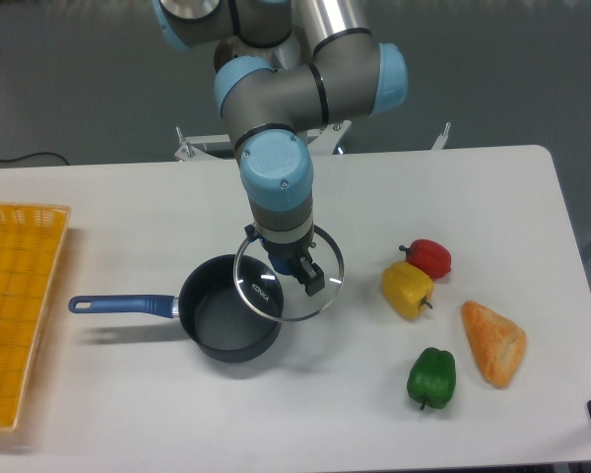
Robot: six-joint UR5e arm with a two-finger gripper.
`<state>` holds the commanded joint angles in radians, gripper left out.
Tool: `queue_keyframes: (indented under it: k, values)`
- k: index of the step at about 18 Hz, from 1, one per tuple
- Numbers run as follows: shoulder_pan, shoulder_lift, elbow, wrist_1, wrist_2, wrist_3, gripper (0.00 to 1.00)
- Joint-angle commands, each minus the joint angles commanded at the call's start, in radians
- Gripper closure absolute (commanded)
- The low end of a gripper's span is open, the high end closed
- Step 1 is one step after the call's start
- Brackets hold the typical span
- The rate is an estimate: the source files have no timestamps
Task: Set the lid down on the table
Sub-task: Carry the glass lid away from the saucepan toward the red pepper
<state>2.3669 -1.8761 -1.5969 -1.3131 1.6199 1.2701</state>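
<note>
The round glass lid (264, 288) with its thin metal rim hangs above the right edge of the dark saucepan (222, 320), partly over the white table (128, 207). My gripper (294, 266) points down at the lid's centre and is shut on it; the blue knob is hidden between the fingers. The lid seems slightly tilted and lifted off the pan. The saucepan's blue handle (118, 304) points left.
A yellow woven tray (15, 296) lies at the left edge. To the right lie a red pepper (429, 257), a yellow pepper (407, 289), a green pepper (431, 376) and a piece of bread (493, 342).
</note>
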Motion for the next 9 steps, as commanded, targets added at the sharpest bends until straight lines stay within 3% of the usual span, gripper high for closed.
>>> queue_keyframes:
  k: [9]
  values:
    - [0.020,0.000,-0.026,0.008,0.002,0.050,0.48]
